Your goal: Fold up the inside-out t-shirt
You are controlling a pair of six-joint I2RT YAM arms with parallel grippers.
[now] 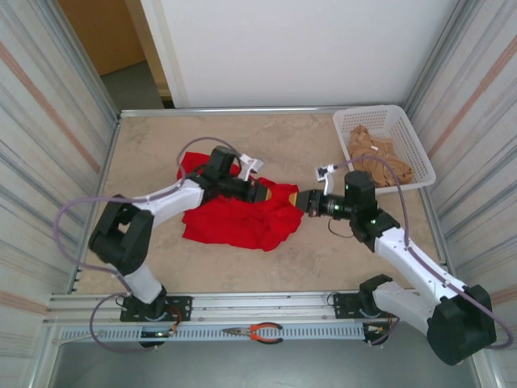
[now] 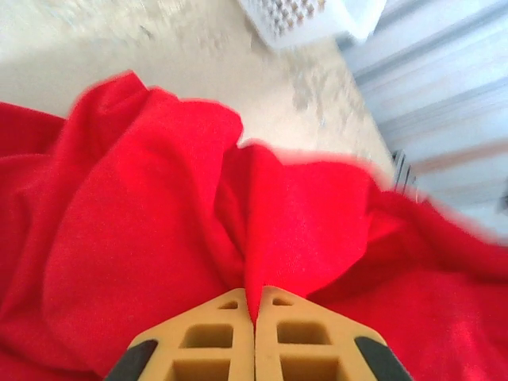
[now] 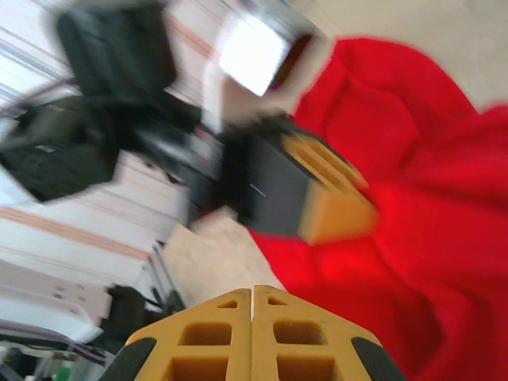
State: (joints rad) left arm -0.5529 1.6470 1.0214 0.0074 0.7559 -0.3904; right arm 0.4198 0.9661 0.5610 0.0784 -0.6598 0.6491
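The inside-out t-shirt [image 1: 234,222] lies crumpled in a bright red heap at the middle of the table. My left gripper [image 1: 269,194] reaches over its upper right part. In the left wrist view that gripper [image 2: 254,305] is shut on a raised fold of the red t-shirt [image 2: 159,198], with cloth pinched between the tan pads. My right gripper [image 1: 297,199] faces it from the right, at the shirt's edge. In the right wrist view it [image 3: 254,290] is shut with nothing between its fingers, above bare table beside the t-shirt [image 3: 429,238]. The left gripper's fingers [image 3: 333,206] show blurred there.
A white basket [image 1: 396,121] at the back right corner holds a tan garment [image 1: 380,158]; its corner [image 2: 309,16] shows in the left wrist view. Red-handled pliers [image 1: 257,331] lie on the front rail. Corrugated walls close in both sides.
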